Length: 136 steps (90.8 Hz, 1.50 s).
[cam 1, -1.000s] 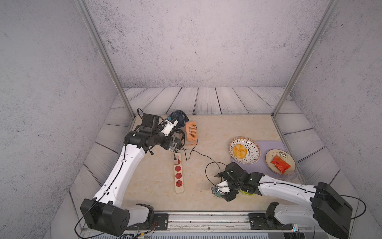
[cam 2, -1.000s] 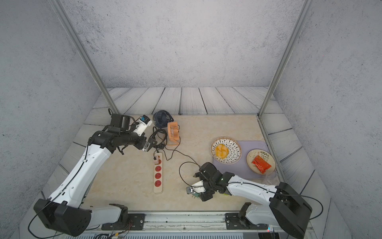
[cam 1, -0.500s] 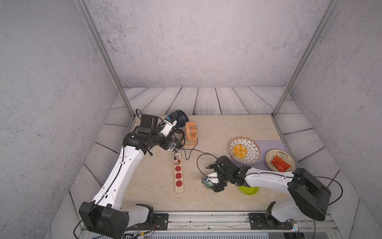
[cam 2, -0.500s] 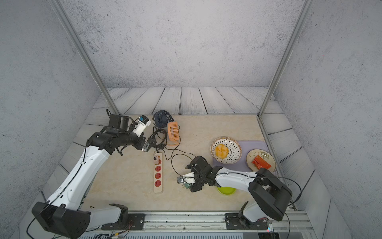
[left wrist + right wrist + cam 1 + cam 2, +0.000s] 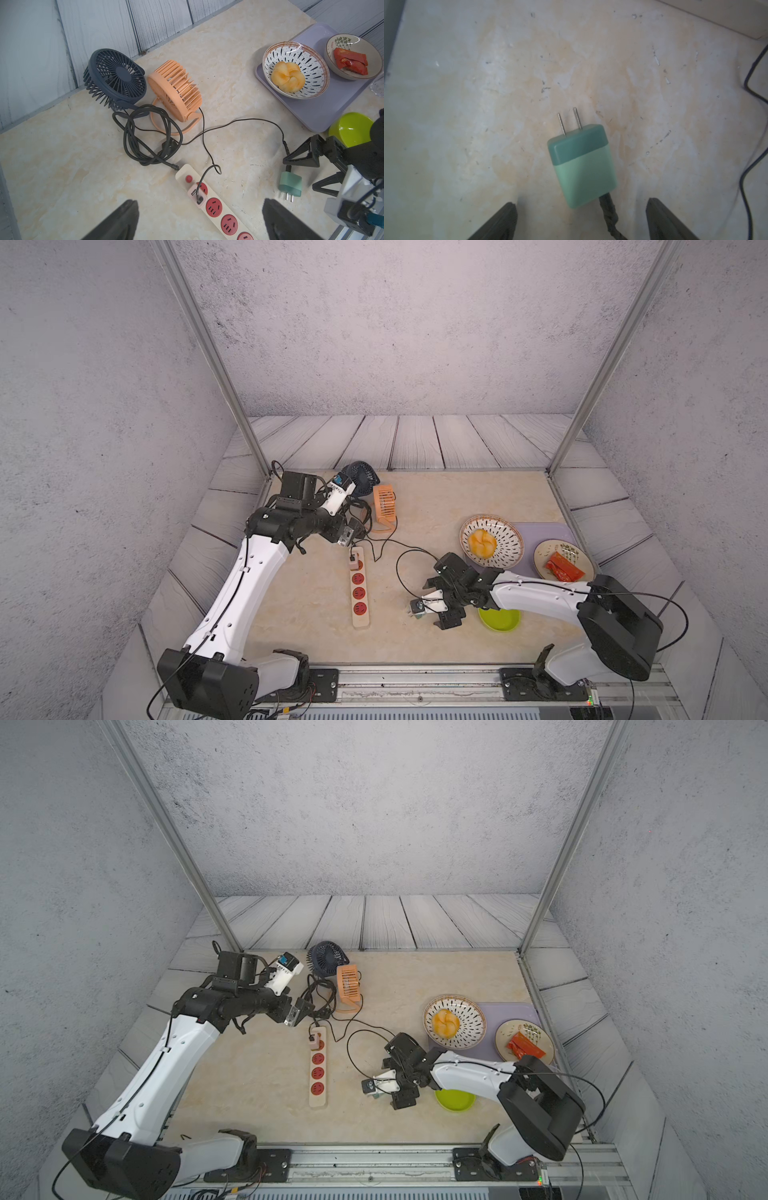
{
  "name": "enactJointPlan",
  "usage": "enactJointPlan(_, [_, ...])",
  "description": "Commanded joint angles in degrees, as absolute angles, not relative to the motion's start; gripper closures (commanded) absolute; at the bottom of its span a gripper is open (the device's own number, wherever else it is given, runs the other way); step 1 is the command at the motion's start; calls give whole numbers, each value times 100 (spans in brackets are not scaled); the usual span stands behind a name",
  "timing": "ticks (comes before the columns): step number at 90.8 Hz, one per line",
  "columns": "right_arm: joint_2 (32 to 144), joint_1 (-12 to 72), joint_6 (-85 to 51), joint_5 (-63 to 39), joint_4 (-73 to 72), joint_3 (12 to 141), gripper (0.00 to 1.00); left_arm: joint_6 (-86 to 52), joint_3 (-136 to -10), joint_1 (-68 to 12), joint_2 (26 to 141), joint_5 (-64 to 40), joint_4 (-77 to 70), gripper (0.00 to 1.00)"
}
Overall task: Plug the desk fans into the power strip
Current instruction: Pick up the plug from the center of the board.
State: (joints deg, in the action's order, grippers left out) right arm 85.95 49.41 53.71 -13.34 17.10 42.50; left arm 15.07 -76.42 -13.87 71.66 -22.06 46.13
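- Our right gripper (image 5: 581, 202) stands wide open, a boxy mint-green plug (image 5: 581, 164) lying untouched between its tips.
- The flat cream power strip (image 5: 360, 600) lies mid-table; the left gripper (image 5: 199, 201) hovers near its corded end, open and empty.
- We see the ribbed dark desk fan (image 5: 115, 78) at the back of the marbled table (image 5: 436, 506), with rough grey walls (image 5: 374, 344) behind.

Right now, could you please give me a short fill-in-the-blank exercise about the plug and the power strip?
1. The green plug has ___ metal prongs.
2. It lies loose on the table between the open jaws of the ___ gripper.
3. On the power strip, ___ of the four red sockets holds an adapter.
Missing words: two; right; one.
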Motion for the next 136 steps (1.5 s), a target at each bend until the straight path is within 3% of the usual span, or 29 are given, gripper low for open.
enactJointPlan(1, [8766, 4925, 5517, -1418, 1937, 4447, 17, 1461, -7639, -1336, 7061, -2368, 4632, 1])
enactJointPlan(21, [9027, 4931, 5444, -1841, 1630, 4589, 38, 1451, -7625, -1328, 7049, -2370, 4614, 1])
enactJointPlan(35, [9280, 4933, 5488, -2004, 1540, 4602, 46, 1450, -7574, -1323, 7040, -2369, 4573, 1])
enactJointPlan(53, [9268, 4931, 5471, -2017, 1485, 4625, 75, 1441, -7620, -1302, 7071, -2375, 4601, 1])
enactJointPlan(61, [9181, 4931, 5485, -1888, 1551, 4708, 83, 1384, -7561, -1305, 7084, -2444, 4529, 0])
enactJointPlan(95, [7760, 4926, 5065, -1495, 1480, 4726, 84, 1060, -7447, -1299, 7125, -3922, 4513, 1])
enactJointPlan(119, [6938, 4931, 4513, -1211, 892, 4709, 85, 361, -6984, -1307, 7253, -5234, 3933, 8])
enactJointPlan(136, [6765, 4931, 4236, -1210, 468, 4714, 90, -108, -6662, -1553, 7400, -5433, 3469, 6])
